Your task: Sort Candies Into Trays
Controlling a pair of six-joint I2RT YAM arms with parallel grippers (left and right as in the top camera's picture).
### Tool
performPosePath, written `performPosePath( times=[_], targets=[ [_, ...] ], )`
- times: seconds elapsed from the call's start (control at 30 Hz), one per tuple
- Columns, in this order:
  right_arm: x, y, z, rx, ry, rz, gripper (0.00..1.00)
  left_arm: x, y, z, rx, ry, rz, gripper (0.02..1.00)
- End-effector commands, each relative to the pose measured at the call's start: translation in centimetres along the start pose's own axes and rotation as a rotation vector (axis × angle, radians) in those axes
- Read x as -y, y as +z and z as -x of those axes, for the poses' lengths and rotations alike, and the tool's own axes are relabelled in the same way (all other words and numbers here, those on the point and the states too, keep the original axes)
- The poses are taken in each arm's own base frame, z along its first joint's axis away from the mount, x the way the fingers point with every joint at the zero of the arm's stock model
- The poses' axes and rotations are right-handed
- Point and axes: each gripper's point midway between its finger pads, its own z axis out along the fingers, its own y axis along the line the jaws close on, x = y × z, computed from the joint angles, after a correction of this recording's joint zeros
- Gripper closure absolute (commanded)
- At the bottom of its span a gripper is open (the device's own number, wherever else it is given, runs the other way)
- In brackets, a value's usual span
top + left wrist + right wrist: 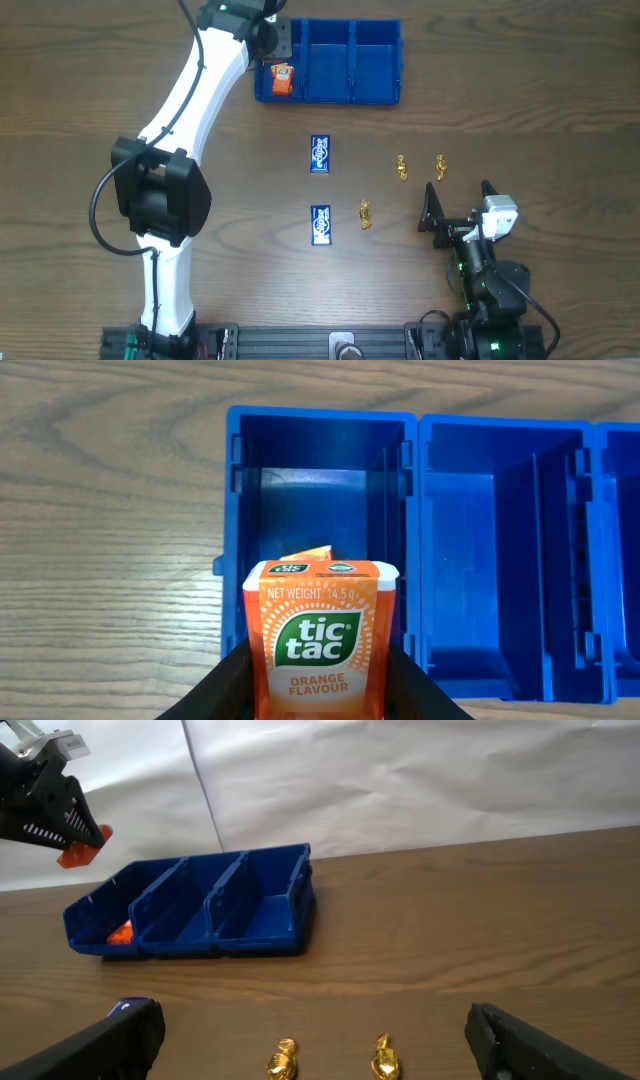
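Left gripper (320,698): clenching on an orange mint box (320,635), fingers pressing its two side faces, label facing the wrist camera.
Key relation: the held box is hanging over the end compartment (310,510) of the blue tray (415,435), the left arm reaching across the table to it; judging from this, a short lowering and a release are all that is remaining.
Already inside: a second orange box (120,932) is lying on that compartment's floor, partly beneath the held one, so the dropped box may be landing on it and tipping.
Neighbouring compartments (490,560): sitting in a row alongside, walls touching.
Loose on the table (560,110): blue-wrapped bars (320,154) and gold-wrapped candies (401,167) are waiting well apart from the tray.
Right gripper (460,208): resting with fingers spread wide and holding nothing, nearer the gold candies than the left arm is.
Obstructions: nothing is standing between the held box and its compartment except the tray's own walls.
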Motion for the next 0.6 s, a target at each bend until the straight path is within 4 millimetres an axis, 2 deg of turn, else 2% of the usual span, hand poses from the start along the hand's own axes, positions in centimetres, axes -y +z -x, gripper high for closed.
performPosePath(
  times=[0.03,0.17,0.27,0.4,0.5,0.57,0.6],
  targets=[
    [0.2,0.0,0.0,0.001,-0.005,-0.01,0.003,0.5,1.2,-0.2,-0.014,0.027,-0.011,0.711],
    [0.2,0.0,0.0,0.001,-0.005,-0.01,0.003,0.7,1.2,-0.2,-0.011,0.027,-0.023,0.667],
    [0.2,0.0,0.0,0.001,-0.005,-0.01,0.003,1.0,1.2,0.0,-0.007,0.03,-0.04,0.459],
    [0.2,0.0,0.0,0.001,-0.005,-0.01,0.001,1.3,0.4,0.3,0.004,0.029,-0.057,0.277],
    [0.2,0.0,0.0,0.001,-0.005,-0.01,0.003,1.5,-1.7,1.4,0.043,0.026,-0.069,0.253],
    [0.2,0.0,0.0,0.001,-0.005,-0.01,0.003,1.3,-4.3,2.5,0.093,0.023,-0.069,0.246],
    [0.2,0.0,0.0,0.001,-0.005,-0.01,0.003,1.0,-6.3,3.3,0.132,0.02,-0.065,0.244]
  ],
)
